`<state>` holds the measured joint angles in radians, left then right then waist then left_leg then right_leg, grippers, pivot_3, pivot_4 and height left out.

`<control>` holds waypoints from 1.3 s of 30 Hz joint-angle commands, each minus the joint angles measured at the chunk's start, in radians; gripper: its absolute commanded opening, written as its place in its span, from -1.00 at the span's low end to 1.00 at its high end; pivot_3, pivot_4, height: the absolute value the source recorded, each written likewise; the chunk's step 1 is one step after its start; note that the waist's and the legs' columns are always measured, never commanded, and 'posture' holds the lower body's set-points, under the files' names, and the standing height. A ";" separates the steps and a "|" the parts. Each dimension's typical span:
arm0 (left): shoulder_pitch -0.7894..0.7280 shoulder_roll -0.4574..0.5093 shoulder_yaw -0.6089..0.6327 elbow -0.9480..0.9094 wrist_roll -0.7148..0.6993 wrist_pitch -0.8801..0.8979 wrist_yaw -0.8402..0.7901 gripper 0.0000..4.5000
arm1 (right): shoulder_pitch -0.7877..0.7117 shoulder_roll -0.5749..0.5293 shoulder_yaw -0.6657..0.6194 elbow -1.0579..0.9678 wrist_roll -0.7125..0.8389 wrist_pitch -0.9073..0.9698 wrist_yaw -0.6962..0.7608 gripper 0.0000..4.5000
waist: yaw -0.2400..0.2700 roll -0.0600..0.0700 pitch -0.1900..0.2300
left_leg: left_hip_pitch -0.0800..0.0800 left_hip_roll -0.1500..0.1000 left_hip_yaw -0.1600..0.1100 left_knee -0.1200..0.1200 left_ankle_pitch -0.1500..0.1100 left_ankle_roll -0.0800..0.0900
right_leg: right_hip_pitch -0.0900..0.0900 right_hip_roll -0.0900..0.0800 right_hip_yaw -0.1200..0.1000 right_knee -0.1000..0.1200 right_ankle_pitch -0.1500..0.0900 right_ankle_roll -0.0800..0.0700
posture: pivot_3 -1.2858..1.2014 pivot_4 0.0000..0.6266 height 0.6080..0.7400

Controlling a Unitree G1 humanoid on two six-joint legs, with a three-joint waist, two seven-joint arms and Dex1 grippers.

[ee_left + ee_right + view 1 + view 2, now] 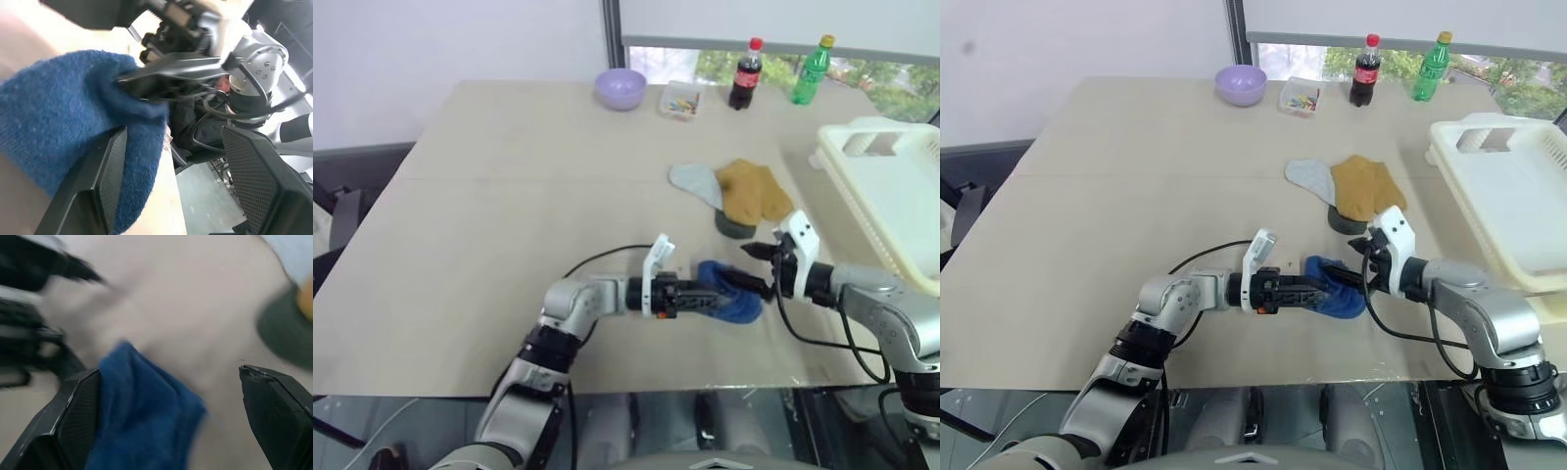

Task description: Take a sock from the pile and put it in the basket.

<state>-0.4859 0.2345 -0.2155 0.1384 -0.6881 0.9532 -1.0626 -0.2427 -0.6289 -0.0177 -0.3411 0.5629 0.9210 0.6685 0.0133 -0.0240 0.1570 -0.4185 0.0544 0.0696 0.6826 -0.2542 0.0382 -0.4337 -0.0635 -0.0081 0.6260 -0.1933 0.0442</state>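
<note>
The blue sock lies bunched on the table near its front edge, apart from the pile of yellow, grey and dark green socks. My left gripper points right into the sock. In the left wrist view its fingers stand open, with the sock draped over one of them. My right gripper faces it from the right, open. The sock lies between its spread fingers, against one of them. The cream basket stands at the table's right edge.
At the far edge stand a lilac bowl, a small clear box, a cola bottle and a green bottle. A black cable loops over the table by my left arm. Bare tabletop spreads to the left.
</note>
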 commanded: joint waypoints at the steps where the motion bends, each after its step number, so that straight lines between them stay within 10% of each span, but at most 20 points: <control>1: 0.012 0.001 -0.011 -0.041 -0.001 -0.007 -0.013 0.46 | 0.033 -0.026 -0.022 -0.001 0.018 0.052 0.001 0.98 | 0.000 0.000 0.000 | 0.000 0.000 0.000 0.000 0.000 0.000 | 0.000 0.000 0.000 0.000 0.000 0.000 | 0.03 -0.52 0.84; 5: 0.012 0.003 -0.009 -0.038 0.002 -0.011 -0.013 0.46 | 0.079 -0.027 -0.022 -0.007 0.055 0.099 0.019 0.98 | -0.001 0.000 0.000 | 0.000 0.000 0.000 0.000 0.000 0.000 | 0.000 0.000 0.000 0.000 -0.001 0.002 | 0.03 -0.52 0.84; 15: 0.018 0.011 -0.014 -0.040 0.006 -0.021 -0.015 0.46 | 0.137 0.097 -0.041 0.053 0.178 0.185 0.011 -0.98 | -0.004 0.000 0.000 | 0.001 0.001 -0.002 0.000 0.000 0.000 | 0.000 0.001 0.000 0.000 -0.002 0.003 | 0.03 -0.52 0.84; 25: 0.035 0.046 0.022 -0.057 0.044 -0.155 -0.027 0.46 | 0.087 0.149 -0.101 0.076 0.183 0.175 -0.061 -0.98 | -0.021 0.000 -0.001 | 0.002 0.001 -0.006 0.000 0.000 0.000 | 0.001 0.002 0.000 0.001 -0.002 0.003 | 0.03 -0.52 0.84; 39: 0.047 0.035 0.009 0.090 0.403 -1.017 -0.032 0.46 | -0.076 0.106 -0.253 -0.052 0.293 0.290 -0.201 -0.98 | 0.002 0.002 0.000 | -0.014 -0.001 0.001 0.000 0.000 0.000 | -0.012 0.000 0.000 0.000 0.001 -0.001 | 0.03 -0.52 0.84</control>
<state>-0.4294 0.2917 -0.2077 0.2143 -0.2961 0.0267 -1.1036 -0.3004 -0.5061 -0.2297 -0.3404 0.8159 1.1902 0.4745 0.0154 -0.0221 0.1573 -0.4323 0.0536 0.0703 0.6827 -0.2541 0.0382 -0.4455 -0.0636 -0.0083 0.6262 -0.1924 0.0433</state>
